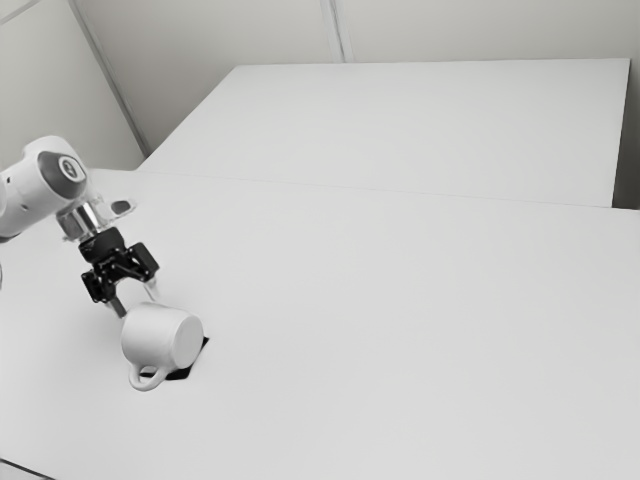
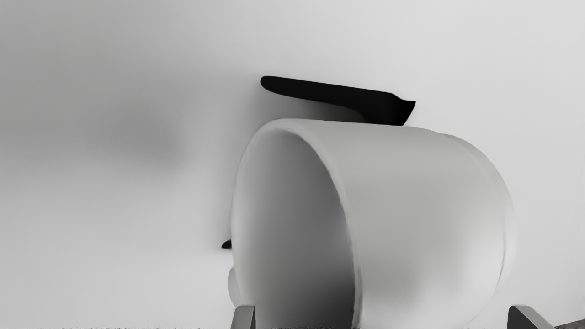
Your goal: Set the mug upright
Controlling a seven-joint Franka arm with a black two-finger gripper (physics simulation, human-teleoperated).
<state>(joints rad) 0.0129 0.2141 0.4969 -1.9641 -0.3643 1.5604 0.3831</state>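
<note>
The mug (image 1: 152, 334) lies on its side on the tabletop (image 1: 400, 330), in the part toward the exterior view's left. It is not upright. The base (image 1: 188, 342) faces the exterior view's right; the open mouth (image 2: 292, 219) faces the opposite way, and the wrist view shows into the interior. The handle (image 1: 134, 377) projects on the mug's near side in the exterior view, low beside the tabletop.

A flat black item (image 2: 338, 95) lies at the mug, partly covered by it. Parts of it extend past the mug near the base and the handle. Its full outline is hidden.

The gripper (image 1: 137, 302) is positioned at the mug, angled downward. Its two fingers are set wide apart, with nothing clamped between them. In the wrist view, one fingertip overlaps the mouth end and the other is near the base end. Contact between either fingertip and the mug cannot be determined.

The white arm (image 1: 28, 195) enters from the exterior view's left. A pale panel (image 1: 420, 125) is located beyond the tabletop's far edge.
</note>
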